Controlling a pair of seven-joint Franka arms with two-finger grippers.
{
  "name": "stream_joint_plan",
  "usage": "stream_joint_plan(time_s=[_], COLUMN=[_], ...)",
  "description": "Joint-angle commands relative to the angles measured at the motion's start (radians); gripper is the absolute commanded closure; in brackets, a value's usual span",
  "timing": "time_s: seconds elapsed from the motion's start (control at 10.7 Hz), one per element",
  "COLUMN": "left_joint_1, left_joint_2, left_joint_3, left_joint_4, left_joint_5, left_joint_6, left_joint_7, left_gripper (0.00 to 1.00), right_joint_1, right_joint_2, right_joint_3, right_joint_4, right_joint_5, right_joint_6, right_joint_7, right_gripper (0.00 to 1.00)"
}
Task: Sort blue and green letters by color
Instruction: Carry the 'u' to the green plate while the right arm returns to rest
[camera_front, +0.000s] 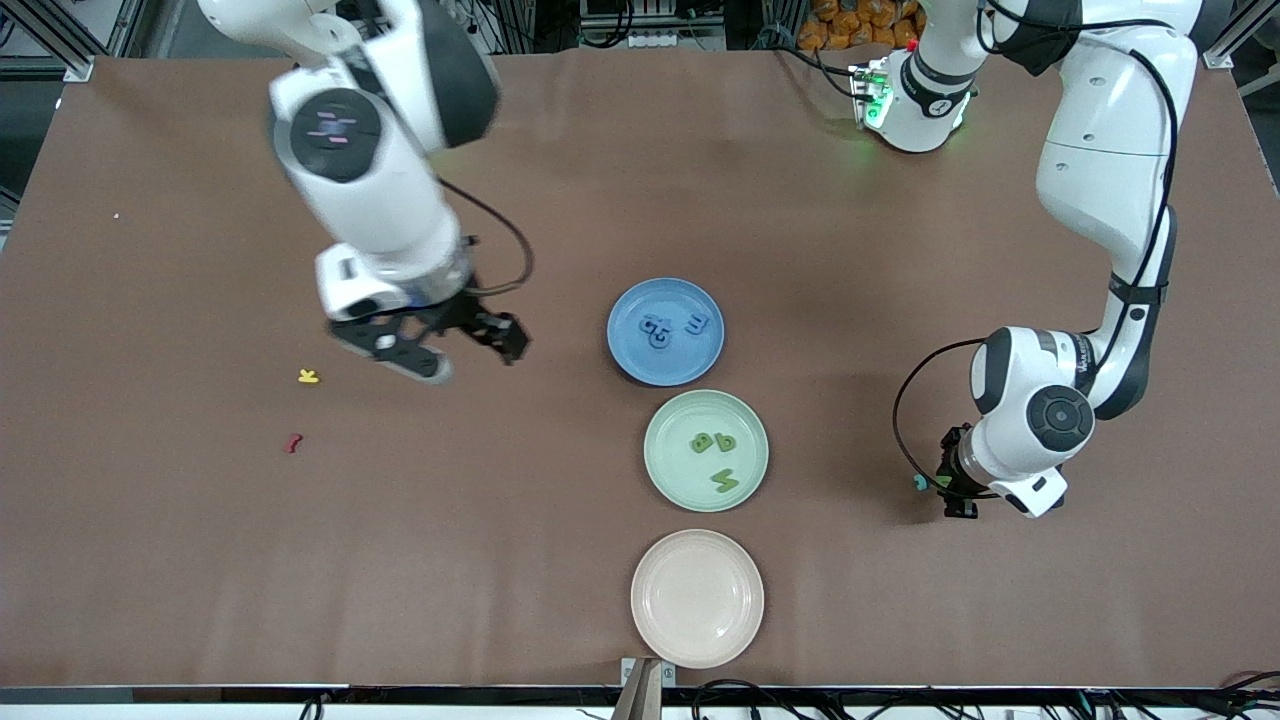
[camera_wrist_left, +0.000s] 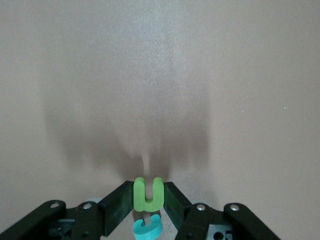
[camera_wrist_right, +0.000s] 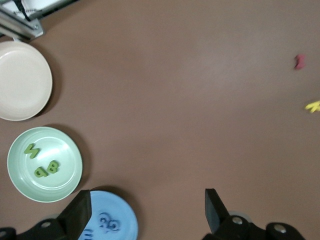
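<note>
The left hand (camera_wrist_left: 148, 212) pinches a green letter (camera_wrist_left: 148, 194) low over the bench (camera_front: 900, 600), toward the left arm's end from the green plate (camera_front: 668, 470). The right hand (camera_front: 470, 350) hangs open, toward the right arm's end from that plate.

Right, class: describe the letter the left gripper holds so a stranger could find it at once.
Start at the green plate, then look toward the left arm's end of the table. There the left gripper pinches a bright green U-shaped letter, with a teal piece below it.
</note>
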Motion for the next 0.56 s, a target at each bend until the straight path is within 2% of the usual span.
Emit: stream_joint_plan(time_s=[0.0,0.19,0.28,0.47], left_joint_1=[0.000,-0.005,-0.014,-0.035], left_joint_2=[-0.028,-0.047,-0.059,-0.080], left_joint_3=[-0.010,-0.053,-0.069,-0.134], left_joint_4=[-0.004,-0.006,-0.008,-0.009], left_joint_5=[-0.017,-0.017,-0.017,-0.014], left_joint_6=[-0.005,-0.011,-0.012,-0.014], left_joint_7=[0.010,0.010,0.009,0.003], left_gripper=[1.00,1.00,1.00,1.00], right_joint_1=[-0.190,-0.338,-0.425,-0.536], right_joint_2=[-0.120,-0.186,-0.218,-0.252], right_joint_3=[0.023,0.029,0.069,0.082], right_joint_4=[-0.033,-0.034,-0.039,-0.039], right_joint_5=[0.000,0.001,0.000,-0.010], right_joint_6=[-0.090,-0.185,-0.196,-0.221], right_joint_7=[-0.297,-0.448,-0.517,-0.672], right_gripper=[0.00,0.00,0.00,0.00])
